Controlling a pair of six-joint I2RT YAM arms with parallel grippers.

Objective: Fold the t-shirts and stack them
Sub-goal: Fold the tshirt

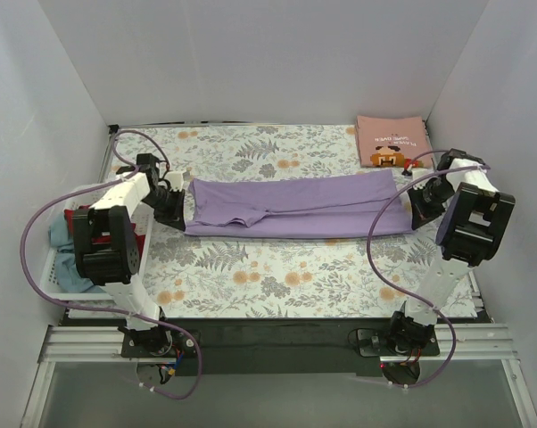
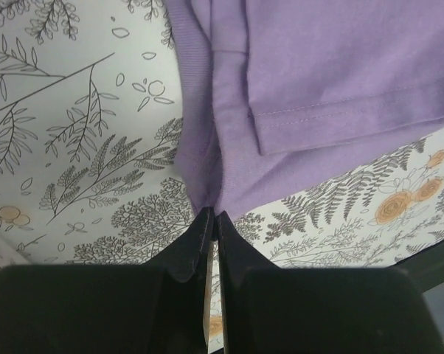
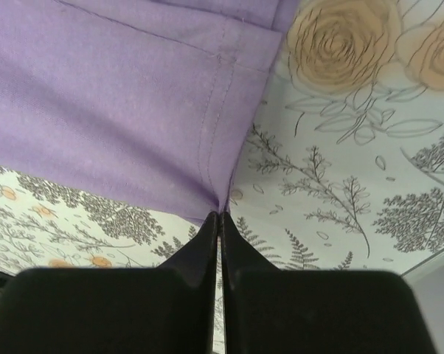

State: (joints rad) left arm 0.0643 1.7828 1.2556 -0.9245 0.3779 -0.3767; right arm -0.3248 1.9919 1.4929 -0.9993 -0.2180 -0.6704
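Observation:
A lavender-purple t-shirt [image 1: 295,207] lies folded into a long band across the middle of the floral cloth. My left gripper [image 1: 173,212] is at its left end, shut on the collar-side corner of the purple t-shirt [image 2: 296,88]; the left gripper [image 2: 214,215] pinches the fabric at its tips. At the right end my right gripper [image 1: 422,212] is shut on the hem corner of the purple t-shirt [image 3: 133,96], with the right gripper [image 3: 220,215] tips pinching the cloth. A folded salmon-pink t-shirt [image 1: 392,140] with brown print lies at the back right.
A white basket [image 1: 47,267] at the left edge holds red and grey-blue garments [image 1: 70,259]. The floral table cloth [image 1: 277,272] covers the table between white walls. Purple cables loop from both arms.

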